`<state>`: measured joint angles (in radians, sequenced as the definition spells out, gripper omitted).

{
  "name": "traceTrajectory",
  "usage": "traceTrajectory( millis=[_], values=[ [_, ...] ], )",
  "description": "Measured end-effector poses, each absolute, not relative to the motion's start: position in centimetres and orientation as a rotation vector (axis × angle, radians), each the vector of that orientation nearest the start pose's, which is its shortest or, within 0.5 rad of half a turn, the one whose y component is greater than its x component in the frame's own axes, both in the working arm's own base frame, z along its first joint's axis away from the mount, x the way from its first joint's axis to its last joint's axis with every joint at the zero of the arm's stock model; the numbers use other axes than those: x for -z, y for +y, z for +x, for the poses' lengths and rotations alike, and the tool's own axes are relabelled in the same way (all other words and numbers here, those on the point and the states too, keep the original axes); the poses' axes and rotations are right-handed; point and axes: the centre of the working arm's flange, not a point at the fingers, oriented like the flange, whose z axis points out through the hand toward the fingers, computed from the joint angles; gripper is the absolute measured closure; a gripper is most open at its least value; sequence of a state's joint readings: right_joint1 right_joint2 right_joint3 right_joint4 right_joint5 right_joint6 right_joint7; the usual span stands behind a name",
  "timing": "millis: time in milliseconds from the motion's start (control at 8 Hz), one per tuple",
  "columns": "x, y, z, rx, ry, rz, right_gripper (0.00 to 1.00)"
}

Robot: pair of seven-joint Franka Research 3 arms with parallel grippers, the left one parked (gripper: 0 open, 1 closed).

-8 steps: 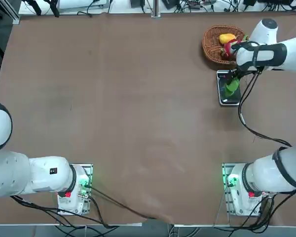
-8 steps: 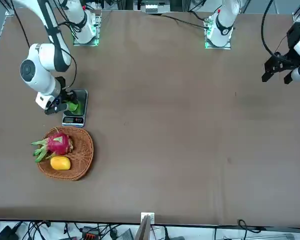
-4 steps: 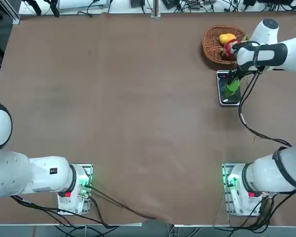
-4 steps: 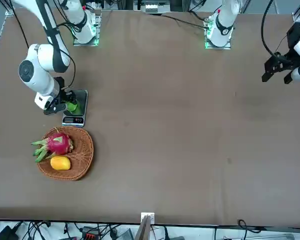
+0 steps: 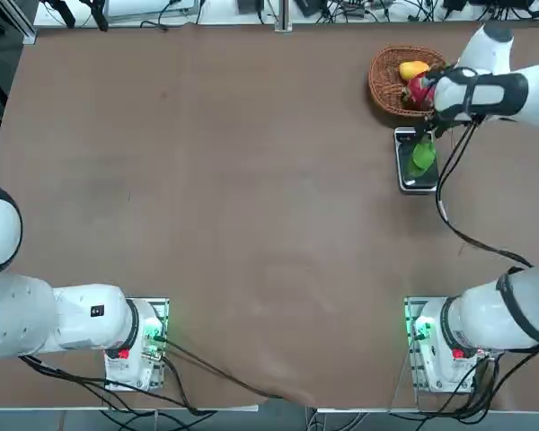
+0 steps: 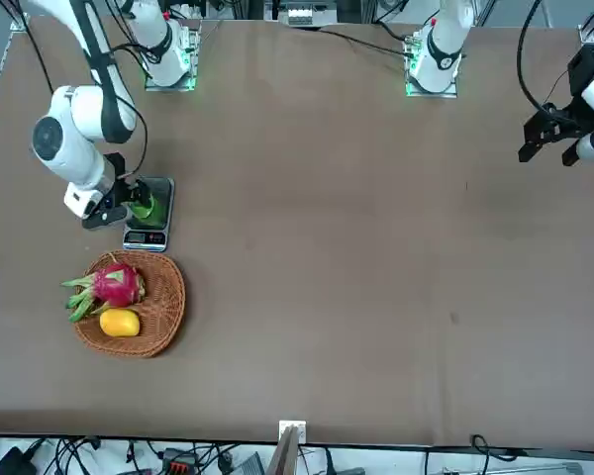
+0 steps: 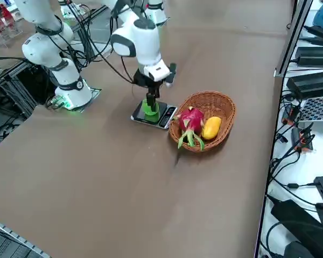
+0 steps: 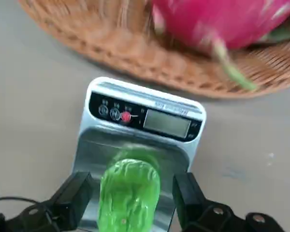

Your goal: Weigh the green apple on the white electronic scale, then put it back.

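White, rounded shells all along the right arm (image 5: 485, 90), glossy and smooth. A black band rings the wrist link. A thin black cable (image 5: 449, 211) loops loose off the wrist toward the base (image 5: 440, 346), where a green light glows. The right gripper (image 8: 130, 195) carries two blocky black fingers (image 8: 75, 195), silver screws behind them.

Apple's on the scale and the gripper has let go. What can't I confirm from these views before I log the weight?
- Scale display: no digits readable in the wrist view; too small in the others.
- Green apple: its underside is hidden, so its seating on the platform is unverified.
- Right gripper: fingers open either side of the apple; clearance unclear elsewhere, hidden by the arm.
- Dragon fruit: blurred and cropped only in the wrist view.
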<state>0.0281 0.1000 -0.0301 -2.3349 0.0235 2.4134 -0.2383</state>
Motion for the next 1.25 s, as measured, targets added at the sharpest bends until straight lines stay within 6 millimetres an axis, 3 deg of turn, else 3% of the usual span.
traceTrajectory(
  millis=[250, 750, 1000, 1250],
  values=[
    [-36.2, 0.0, 52.8, -0.025, -0.285, -3.109, 0.00],
    [-52.6, 0.0, 54.7, -0.087, -0.277, -3.098, 0.00],
    [-58.0, -0.2, 53.6, -0.025, -0.276, -3.101, 0.00],
    [-60.9, -0.3, 51.9, 0.026, -0.277, -3.102, 0.00]
  ],
)
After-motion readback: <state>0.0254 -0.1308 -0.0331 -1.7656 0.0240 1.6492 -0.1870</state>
